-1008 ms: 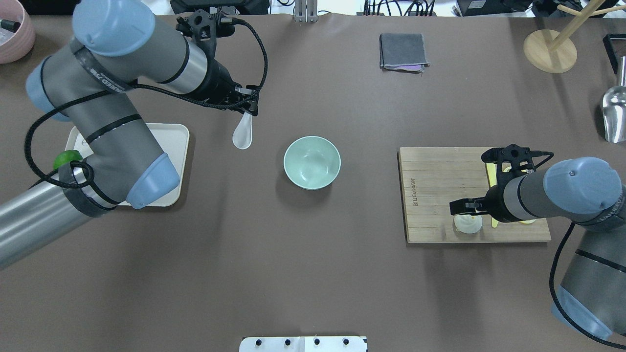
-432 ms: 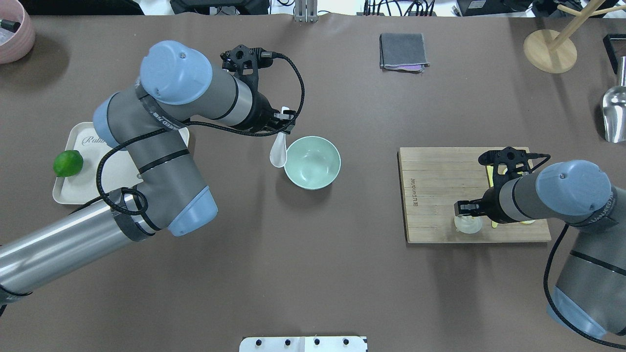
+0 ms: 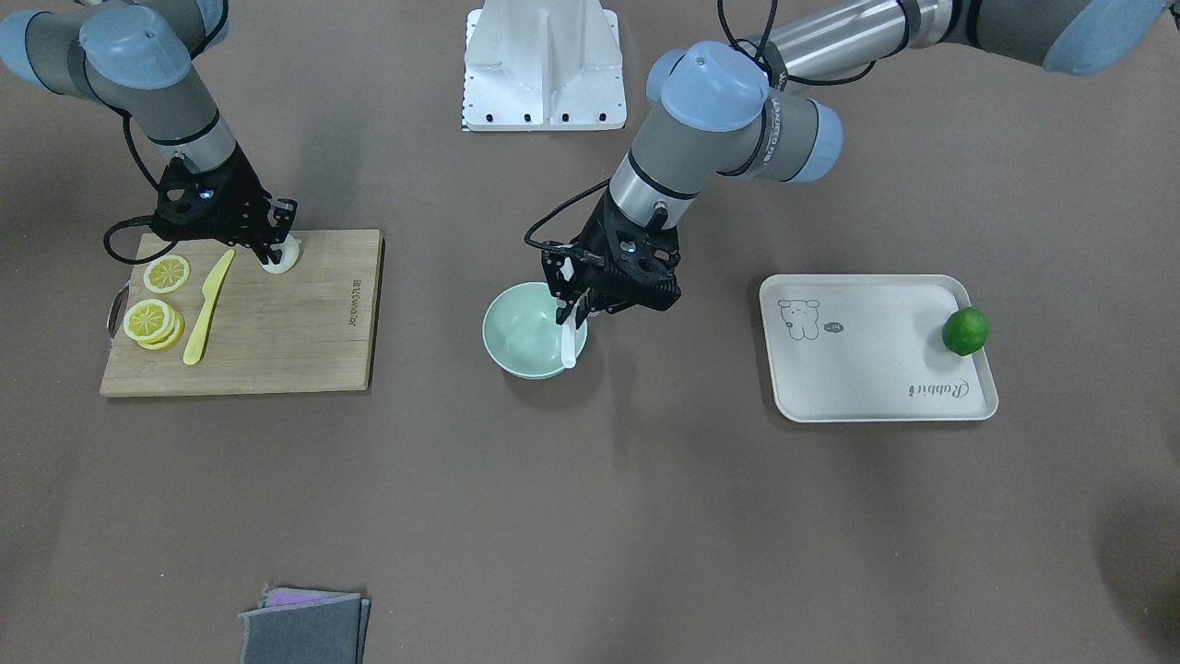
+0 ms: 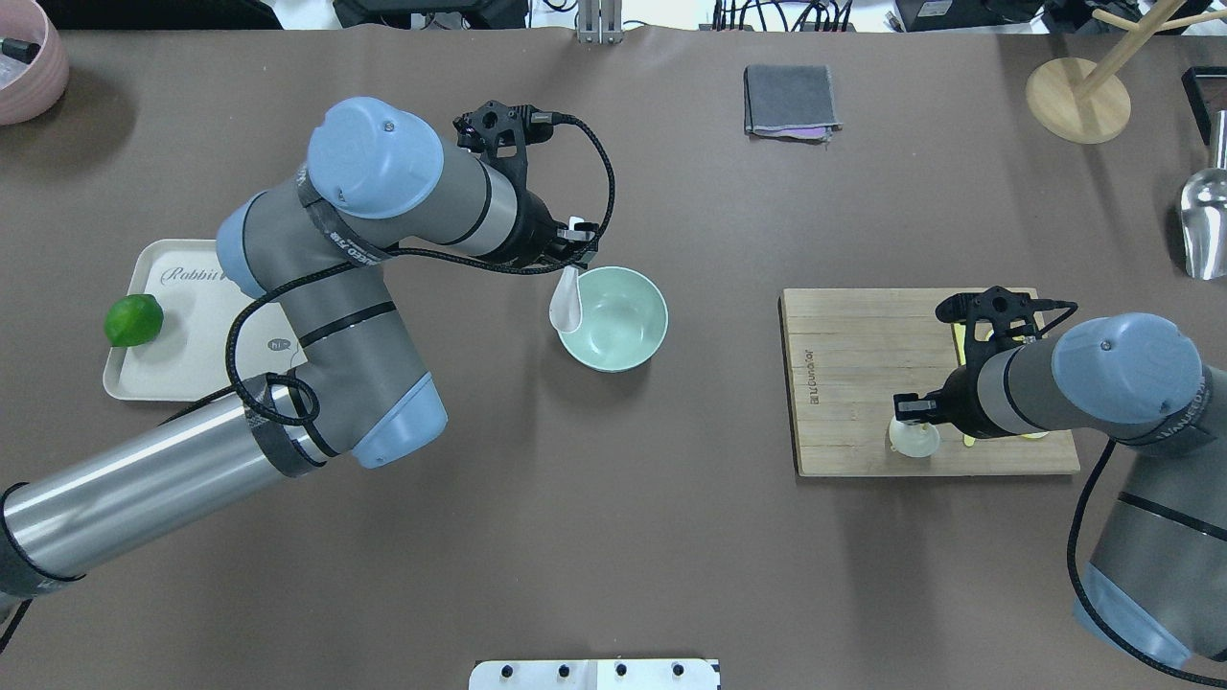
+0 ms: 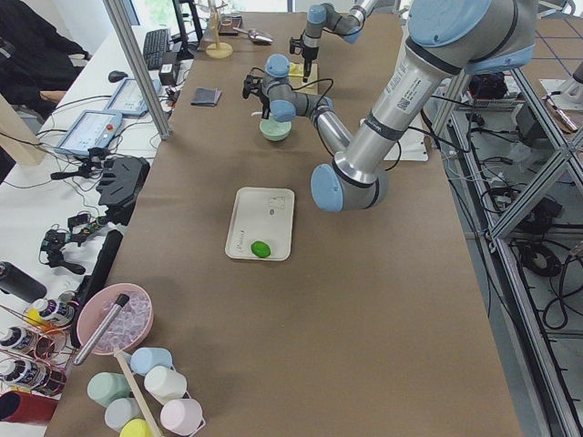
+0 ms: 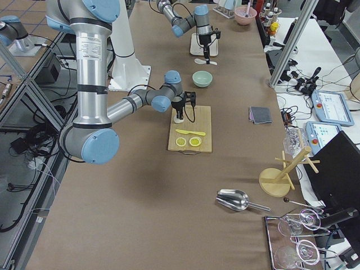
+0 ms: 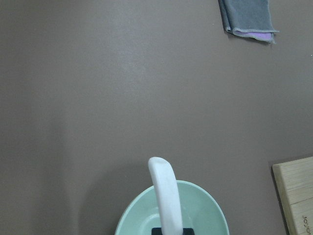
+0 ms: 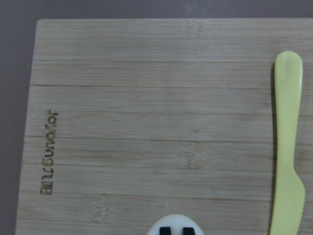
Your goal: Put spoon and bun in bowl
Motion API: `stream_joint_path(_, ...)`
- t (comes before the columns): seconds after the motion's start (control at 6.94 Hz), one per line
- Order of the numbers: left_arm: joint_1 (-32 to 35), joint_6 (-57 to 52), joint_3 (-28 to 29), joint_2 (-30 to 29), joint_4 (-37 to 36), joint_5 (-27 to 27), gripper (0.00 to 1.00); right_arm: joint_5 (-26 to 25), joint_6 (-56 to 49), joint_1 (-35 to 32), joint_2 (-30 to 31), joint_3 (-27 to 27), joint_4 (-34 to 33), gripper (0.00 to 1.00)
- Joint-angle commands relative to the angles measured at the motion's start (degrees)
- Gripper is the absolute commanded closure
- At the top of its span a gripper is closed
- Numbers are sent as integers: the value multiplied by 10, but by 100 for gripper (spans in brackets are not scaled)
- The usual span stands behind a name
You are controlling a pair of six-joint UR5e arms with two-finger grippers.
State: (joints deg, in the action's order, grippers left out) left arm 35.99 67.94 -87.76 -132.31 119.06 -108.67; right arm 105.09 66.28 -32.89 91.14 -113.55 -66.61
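either side of the white metal base plate [image 4: 594, 674] with its black screw heads, the left arm [image 4: 125, 498] and right arm [image 4: 1016, 393] match: brushed silver tubes, matte grey joints, rounded pale blue caps [image 4: 376, 158]. black bands [image 4: 331, 240] with white lettering ring the joints. loose black braided cables [image 4: 611, 195] run to the black left gripper [image 4: 575, 259] and right gripper [image 4: 913, 412].

Spoon [image 4: 566, 299]: glossy white, held by its handle, hanging scoop-down over the bowl's left rim, centre of overhead view. Bowl [image 4: 659, 316]: pale mint green, round, upright on the table, centre of frame. Bun [image 4: 914, 438]: small, white, round, sits on the wooden board [image 4: 844, 383] near its lower edge, right of frame.
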Motion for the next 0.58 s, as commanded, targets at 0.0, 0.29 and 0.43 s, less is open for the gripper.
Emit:
stream_joint_path(0.0, -31, 13, 25, -28, 5, 69, 100, 30, 3, -21, -6, -72, -68, 100)
stream_joint_path(0.29, -43, 32, 70, -57, 25, 98, 100, 63, 3, -47, -130, -89, -238, 100)
stream_joint_path(0.43, -44, 31, 92, -60, 45, 117, 100, 62, 3, -47, -140, -89, -244, 100)
